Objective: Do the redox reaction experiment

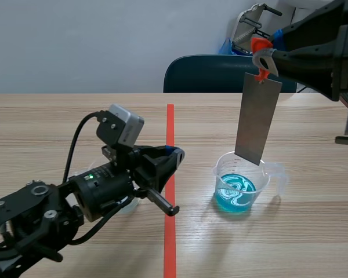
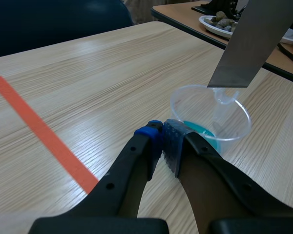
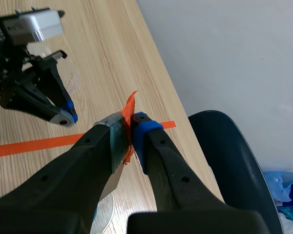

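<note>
A grey metal strip (image 1: 256,119) hangs upright from an orange tab (image 1: 265,74), and my right gripper (image 1: 263,58) is shut on that tab, high at the right. The strip's lower edge is just over the rim of a clear beaker (image 1: 243,185) holding blue liquid; it does not touch the liquid. In the right wrist view the orange tab (image 3: 130,109) is pinched between the fingers of my right gripper (image 3: 132,124). My left gripper (image 1: 177,154) is moving low by the tape line, shut on nothing. In the left wrist view, the left gripper (image 2: 162,141) points at the beaker (image 2: 210,114) under the strip (image 2: 249,44).
A second clear cup (image 1: 125,204) stands under my left arm, also seen as a clear cup (image 3: 68,78) beside that arm. A dark blue chair (image 1: 220,72) stands behind the table. Another table with a plate (image 2: 219,22) lies beyond the far edge.
</note>
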